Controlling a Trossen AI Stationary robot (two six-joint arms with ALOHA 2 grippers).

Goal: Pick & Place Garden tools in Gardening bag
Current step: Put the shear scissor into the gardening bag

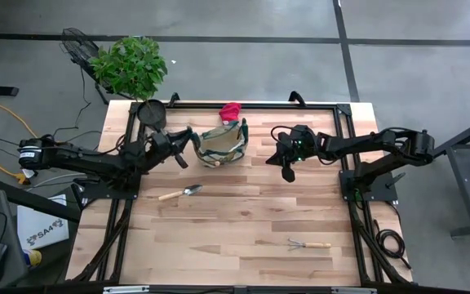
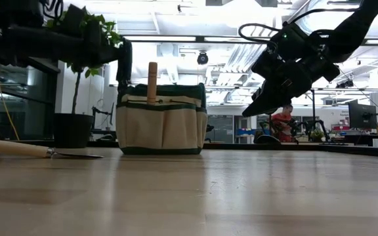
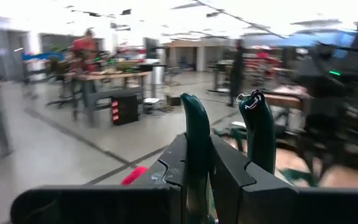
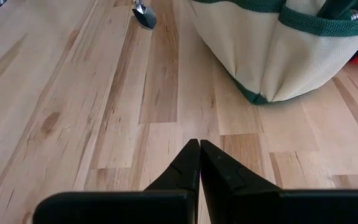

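High view. One table (image 1: pixel 243 220) fills the centre of the frame, with two arms over it. The left gripper (image 1: pixel 179 149) lies left of centre, just beside the one bag (image 1: pixel 223 143), which stands at upper centre. The right gripper (image 1: pixel 287 169) lies right of centre, apart from the bag. Three tools lie outside the bag: one trowel (image 1: pixel 182 193) at centre left, one mini rake (image 1: pixel 308 243) at lower right, and one red glove (image 1: pixel 231 111) at the table's upper edge, just beside the bag. One black pot (image 1: pixel 152 111) and one plant (image 1: pixel 130 65) sit at upper left.

Low view. The bag (image 2: pixel 161 123) stands left of centre; one wooden handle (image 2: pixel 152 82) rises upright from its mouth. The trowel (image 2: pixel 38 150) lies at the left edge. The right gripper (image 2: pixel 249 111) hangs at upper right, clear of the table. One person in red (image 2: pixel 283 120) shows in the room behind.

Left wrist view. The left gripper (image 3: pixel 211 163), at lower centre, is clamped on one pair of pruners (image 3: pixel 197 143), whose two green handles stand up between the fingers.

Right wrist view. The right gripper (image 4: pixel 199 144), at lower centre, has its fingers pressed together, holding nothing, above bare table (image 4: pixel 73 112). The bag (image 4: pixel 278 56) fills the upper right; the trowel's blade (image 4: pixel 144 15) shows at the top edge.
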